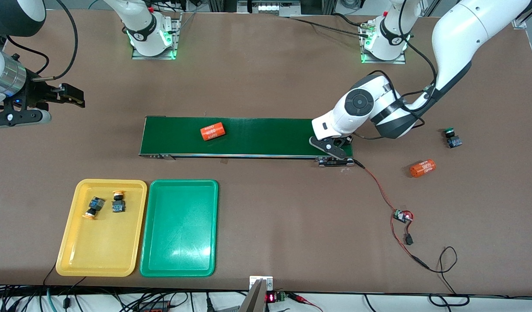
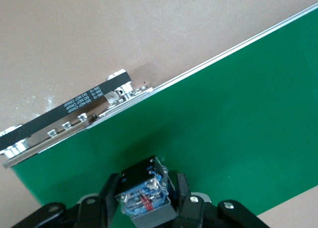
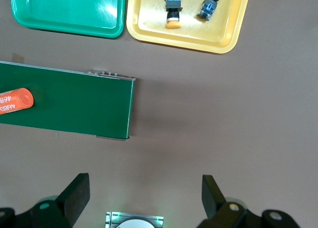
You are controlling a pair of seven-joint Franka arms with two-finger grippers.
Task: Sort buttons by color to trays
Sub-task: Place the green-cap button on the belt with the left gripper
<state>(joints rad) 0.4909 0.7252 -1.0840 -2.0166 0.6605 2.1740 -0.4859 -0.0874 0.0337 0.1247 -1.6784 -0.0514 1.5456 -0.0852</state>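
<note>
While the left pincer [image 2: 145,200] grips a button [image 2: 144,194], the cylinder [image 1: 213,131] reads "4680", right pincer [image 3: 144,198] spread wide

Glossy plastic green tray [image 1: 179,260], glossy plastic yellow tray [image 1: 96,260], matt green conveyor belt [image 1: 266,136], matt brown table [image 1: 266,65]

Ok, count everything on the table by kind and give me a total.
Buttons: 4, two in the yellow tray, one on the table, one in the left tool over the conveyor belt
Orange cylinders: 2
Trays: 2, yellow tray and green tray
Conveyor belt: 1
Total: 9
The right tool waits open above the table.
</note>
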